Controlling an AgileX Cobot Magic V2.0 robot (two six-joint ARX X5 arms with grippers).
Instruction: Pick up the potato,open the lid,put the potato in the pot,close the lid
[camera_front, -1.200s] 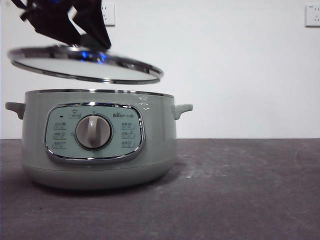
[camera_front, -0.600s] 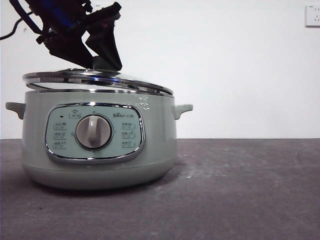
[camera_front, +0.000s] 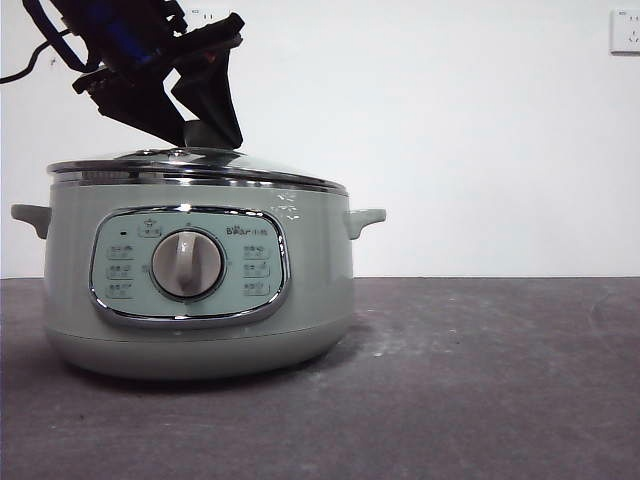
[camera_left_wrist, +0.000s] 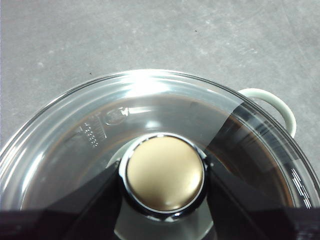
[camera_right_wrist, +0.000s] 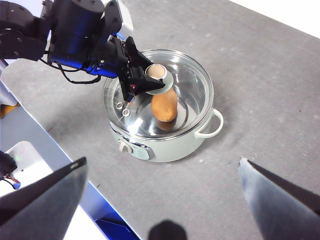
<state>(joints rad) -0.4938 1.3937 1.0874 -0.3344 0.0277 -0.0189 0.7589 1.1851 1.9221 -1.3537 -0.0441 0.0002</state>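
risks a skewed seat if released now: lid down on the pot rim and looking level from the front, yet far edge out of sight, so possibly not fully home. risks dragging the lid off again if raised before the jaws part, since left end effector pinching the lid's knob from both sides. could also nudge the pot across the table with any sideways pull. holds one potato, lying on the pot's floor under the glass, seen through it from the right wrist view; nothing else visible inside. right end effector high above the table, well apart from the pot, jaws spread wide and empty.
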